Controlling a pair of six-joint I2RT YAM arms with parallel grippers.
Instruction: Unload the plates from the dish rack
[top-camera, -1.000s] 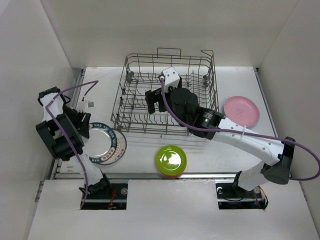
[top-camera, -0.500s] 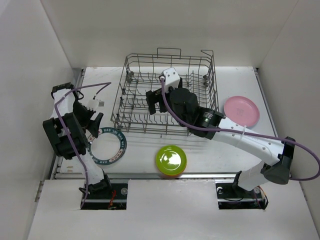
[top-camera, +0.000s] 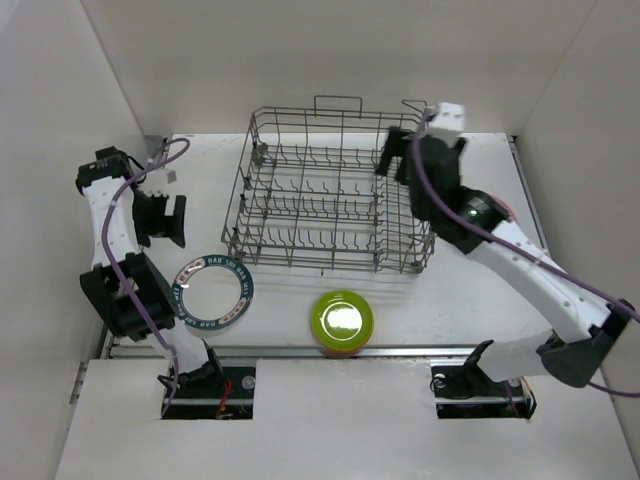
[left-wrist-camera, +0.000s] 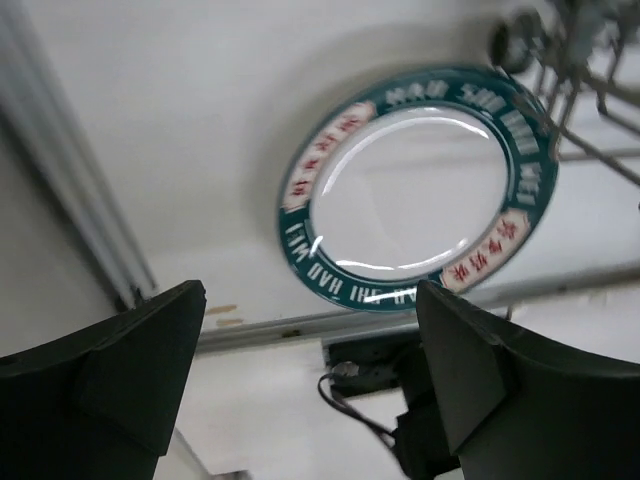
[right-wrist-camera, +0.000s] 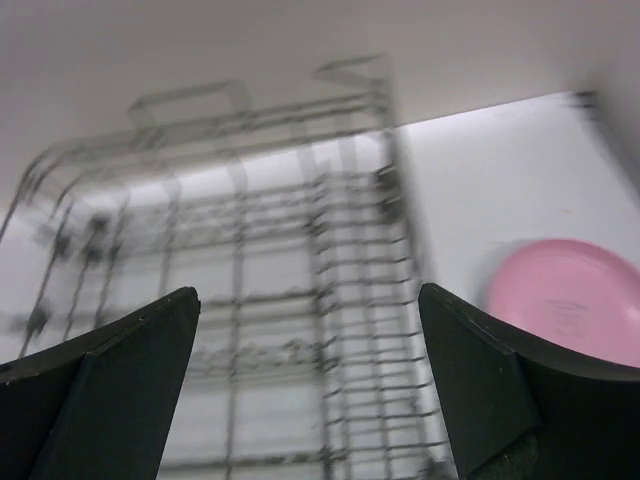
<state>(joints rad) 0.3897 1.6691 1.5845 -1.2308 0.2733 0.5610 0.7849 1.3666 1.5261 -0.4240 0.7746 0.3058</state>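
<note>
The grey wire dish rack (top-camera: 330, 205) stands at the table's centre; no plate shows in it. The white plate with the teal lettered rim (top-camera: 212, 292) lies flat left of the rack, also in the left wrist view (left-wrist-camera: 420, 190). My left gripper (top-camera: 162, 222) is open and empty, raised behind that plate (left-wrist-camera: 310, 340). The lime green plate (top-camera: 342, 318) lies on an orange one (top-camera: 340, 349) in front of the rack. My right gripper (top-camera: 397, 160) is open and empty above the rack's far right corner (right-wrist-camera: 310, 330). The pink plate (right-wrist-camera: 572, 300) lies right of the rack (right-wrist-camera: 280, 260).
White walls close in the table on the left, back and right. A metal rail (top-camera: 160, 160) runs along the table's left edge. The rack's raised handle loops (top-camera: 338, 103) stick up at its far side. The right arm hides the pink plate in the top view.
My right gripper has swung over the rack to its far right corner. My left gripper has drawn back from the teal-rimmed plate, which now lies flat and uncovered.
</note>
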